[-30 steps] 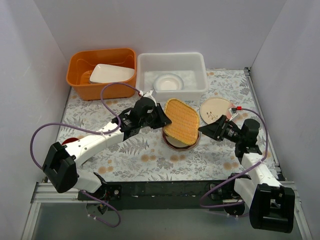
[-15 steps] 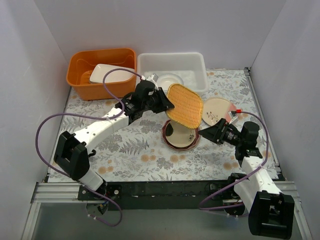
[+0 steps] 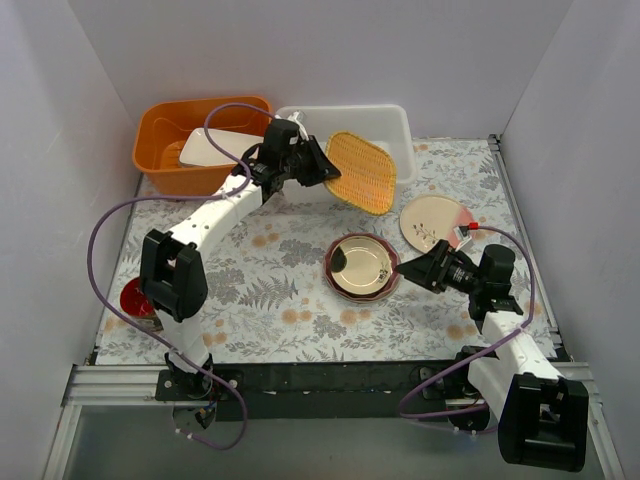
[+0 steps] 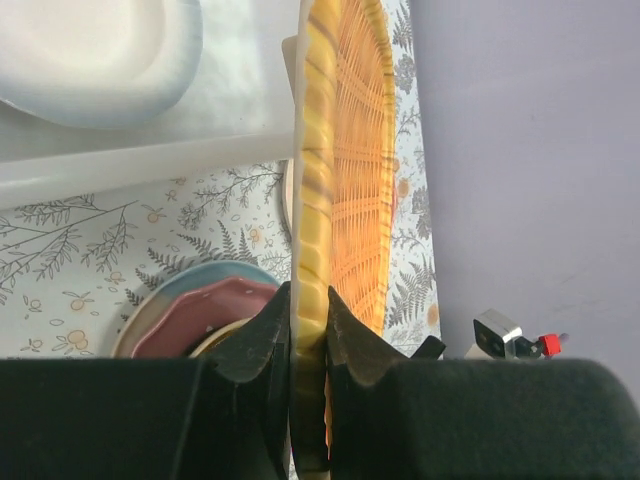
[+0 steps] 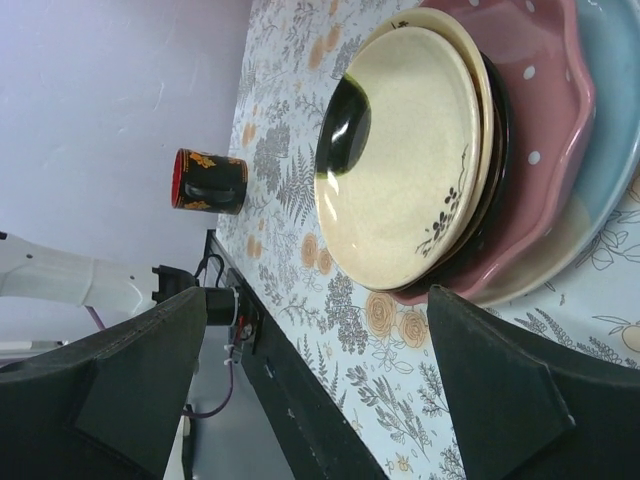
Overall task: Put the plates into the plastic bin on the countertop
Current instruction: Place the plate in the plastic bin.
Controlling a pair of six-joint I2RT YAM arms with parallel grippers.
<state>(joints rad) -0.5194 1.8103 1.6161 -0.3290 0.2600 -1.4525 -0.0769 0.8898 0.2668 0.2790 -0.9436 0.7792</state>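
orange plate (image 3: 362,172) edge-on within left tool (image 4: 308,305), seemingly over plastic bin (image 3: 345,110)

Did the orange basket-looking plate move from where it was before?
Yes. The orange plate, held in the left tool, went from above the plate stack toward the back, to the white bin.

We record:
- orange woven-look plate (image 3: 362,170), squarish, on edge, pinched by its rim in the left gripper (image 3: 322,165), raised at the front wall of the plastic bin (image 3: 340,112).
- The bin is white and translucent, at the far edge of the countertop (image 3: 280,300), with a pale plate (image 4: 90,50) inside.
- Mid-counter stack, bottom up: cream-and-blue plate (image 5: 610,150), pink dotted plate (image 5: 545,110), black plate (image 5: 497,110), cream plate (image 5: 400,170) with a dark patch.
- cream-and-pink plate (image 3: 434,220), flat, alone, right of the stack.
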